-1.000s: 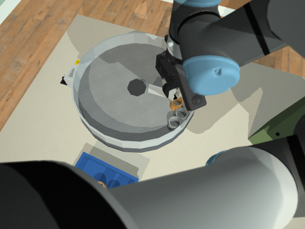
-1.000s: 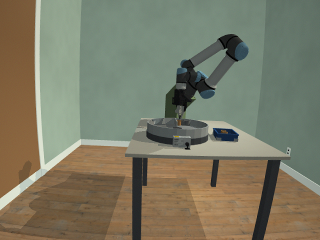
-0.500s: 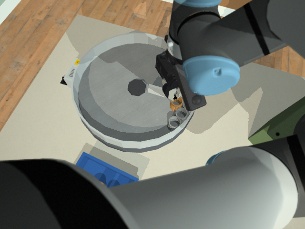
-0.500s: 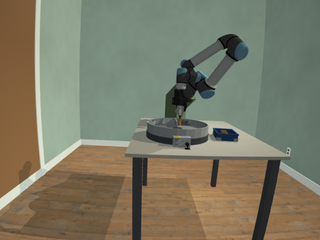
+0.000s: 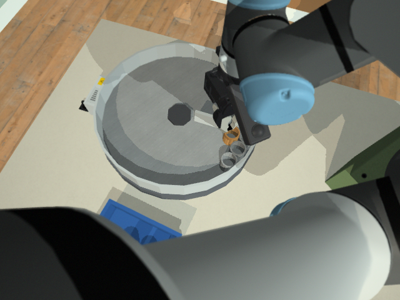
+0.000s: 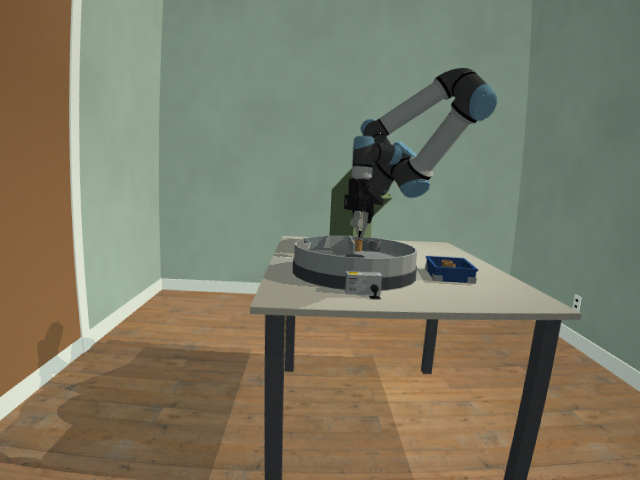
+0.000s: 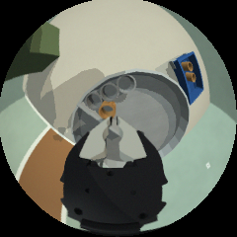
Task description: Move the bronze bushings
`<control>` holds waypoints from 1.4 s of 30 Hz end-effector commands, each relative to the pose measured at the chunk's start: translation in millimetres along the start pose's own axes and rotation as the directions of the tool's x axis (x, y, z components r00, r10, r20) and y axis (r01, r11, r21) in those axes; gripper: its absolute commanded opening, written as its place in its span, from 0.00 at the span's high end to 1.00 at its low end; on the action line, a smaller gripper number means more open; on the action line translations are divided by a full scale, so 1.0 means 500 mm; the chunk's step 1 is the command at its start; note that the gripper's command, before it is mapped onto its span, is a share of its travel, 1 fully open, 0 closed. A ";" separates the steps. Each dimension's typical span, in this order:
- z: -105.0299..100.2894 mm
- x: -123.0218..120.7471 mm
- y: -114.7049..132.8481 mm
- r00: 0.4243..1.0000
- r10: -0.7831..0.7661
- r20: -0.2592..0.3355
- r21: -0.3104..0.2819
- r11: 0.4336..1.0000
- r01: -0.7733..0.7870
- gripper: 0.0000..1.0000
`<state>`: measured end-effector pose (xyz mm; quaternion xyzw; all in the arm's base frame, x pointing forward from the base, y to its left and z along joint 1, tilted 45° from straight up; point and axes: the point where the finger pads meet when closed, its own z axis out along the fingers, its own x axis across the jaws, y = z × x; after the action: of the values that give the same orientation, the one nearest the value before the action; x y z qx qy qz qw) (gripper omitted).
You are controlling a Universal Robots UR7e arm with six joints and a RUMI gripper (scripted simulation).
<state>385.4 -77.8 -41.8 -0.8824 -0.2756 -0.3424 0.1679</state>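
Note:
A bronze bushing (image 5: 229, 140) (image 6: 358, 245) (image 7: 102, 113) stands upright on the grey turntable (image 5: 145, 129) (image 6: 330, 264) (image 7: 153, 111), near the end of the divider. Several steel bushings stand close beside it along the rim; the wrist view shows one (image 7: 110, 97) next to it and another (image 7: 126, 90) farther along. My gripper (image 5: 230, 127) (image 6: 359, 235) (image 7: 114, 117) is shut and empty, its tips just above and beside the bronze bushing. The blue crate (image 5: 145, 217) (image 6: 452, 275) (image 7: 197, 95) holds two bronze bushings, one (image 7: 187, 67) beside the other (image 7: 191, 78). The arm hides part of the crate in the top view.
A raised wall (image 5: 180, 189) (image 6: 305, 258) rings the turntable. A pale divider (image 5: 204, 117) runs from the hub toward the bushings. A control box (image 5: 92, 93) (image 6: 363, 284) sits at the turntable's outer side. A green stand (image 5: 352, 164) (image 7: 44, 41) is at the arm's base.

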 end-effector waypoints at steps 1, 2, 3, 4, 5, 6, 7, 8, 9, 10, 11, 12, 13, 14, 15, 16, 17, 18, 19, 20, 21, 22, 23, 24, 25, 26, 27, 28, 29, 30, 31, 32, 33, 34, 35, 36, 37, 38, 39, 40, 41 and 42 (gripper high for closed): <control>0.008 0.000 0.001 1.000 0.000 0.000 -0.001 1.000 0.000 0.95; 0.012 0.000 0.001 1.000 0.000 0.000 -0.001 1.000 0.000 0.95; 0.014 0.000 0.001 1.000 0.000 0.000 -0.001 1.000 0.000 0.95; 0.016 0.000 0.001 1.000 0.000 0.000 -0.001 1.000 0.000 0.95; 0.017 0.000 0.001 1.000 0.000 0.000 -0.001 1.000 0.000 0.95; 0.017 0.000 0.001 1.000 0.000 0.000 -0.001 1.000 0.000 0.95; 0.017 0.000 0.001 1.000 0.000 0.000 -0.001 1.000 0.000 0.95; 0.017 0.000 0.001 1.000 0.000 0.000 -0.001 1.000 0.000 0.95; 0.017 0.000 0.001 1.000 0.000 0.000 -0.001 1.000 0.000 0.95; 0.017 0.000 0.001 1.000 0.000 0.000 -0.001 1.000 0.000 0.95; 0.017 0.000 0.001 1.000 0.000 0.000 -0.001 1.000 0.000 0.95; 0.017 0.000 0.001 1.000 0.000 0.000 -0.001 1.000 0.000 0.95; 0.017 0.000 0.001 1.000 0.000 0.000 -0.001 1.000 0.000 0.95; 0.017 0.000 0.001 1.000 0.000 0.000 -0.001 1.000 0.000 0.95; 0.017 0.000 0.001 1.000 0.000 0.000 -0.001 1.000 0.000 0.95; 0.017 0.000 0.001 1.000 0.000 0.000 -0.001 1.000 0.000 0.95; 0.017 0.000 0.001 1.000 0.000 0.000 -0.001 1.000 0.000 0.95; 0.017 0.000 0.001 1.000 0.000 0.000 -0.001 1.000 0.000 0.95; 0.017 0.000 0.001 1.000 0.000 0.000 -0.001 1.000 0.000 0.95; 0.017 0.000 0.001 1.000 0.000 0.000 -0.001 1.000 0.000 0.95; 0.017 0.000 0.001 1.000 0.000 0.000 -0.001 1.000 0.000 0.95; 0.017 0.000 0.001 1.000 0.000 0.000 -0.001 1.000 0.000 0.95; 0.017 0.000 0.001 1.000 0.000 0.000 -0.001 1.000 0.000 0.95; 0.017 0.000 0.001 1.000 0.000 0.000 -0.001 1.000 0.000 0.95; 0.017 0.000 0.001 1.000 0.000 0.000 -0.001 1.000 0.000 0.95; 0.017 0.000 0.001 1.000 0.000 0.000 -0.001 1.000 0.000 0.95; 0.017 0.000 0.001 1.000 0.000 0.000 -0.001 1.000 0.000 0.95; 0.017 0.000 0.001 1.000 0.000 0.000 -0.001 1.000 0.000 0.95; 0.017 0.000 0.001 1.000 0.000 0.000 -0.001 1.000 0.000 0.95; 0.017 0.000 0.001 1.000 0.000 0.000 -0.001 1.000 0.000 0.95; 0.017 0.000 0.001 1.000 0.000 0.000 -0.001 1.000 0.000 0.95; 0.017 0.000 0.001 1.000 0.000 0.000 -0.001 1.000 0.000 0.95; 0.017 0.000 0.001 1.000 0.000 0.000 -0.001 1.000 0.000 0.95; 0.017 0.000 0.001 1.000 0.000 0.000 -0.001 1.000 0.000 0.95; 0.017 0.000 0.001 1.000 0.000 0.000 -0.001 1.000 0.000 0.95; 0.017 0.000 0.001 1.000 0.000 0.000 -0.001 1.000 0.000 0.95; 0.017 0.000 0.001 1.000 0.000 0.000 -0.001 1.000 0.000 0.95; 0.017 0.000 0.001 1.000 0.000 0.000 -0.001 1.000 0.000 0.95; 0.017 0.000 0.001 1.000 0.000 0.000 -0.001 1.000 0.000 0.95; 0.017 0.000 0.001 1.000 0.000 0.000 -0.001 1.000 0.000 0.95; 0.017 0.000 0.001 1.000 0.000 0.000 -0.001 1.000 0.000 0.95; 0.018 0.000 0.001 1.000 0.000 0.000 -0.001 1.000 0.000 0.95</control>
<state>389.9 -73.4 -48.1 -0.8824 -0.2756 -0.3424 0.1679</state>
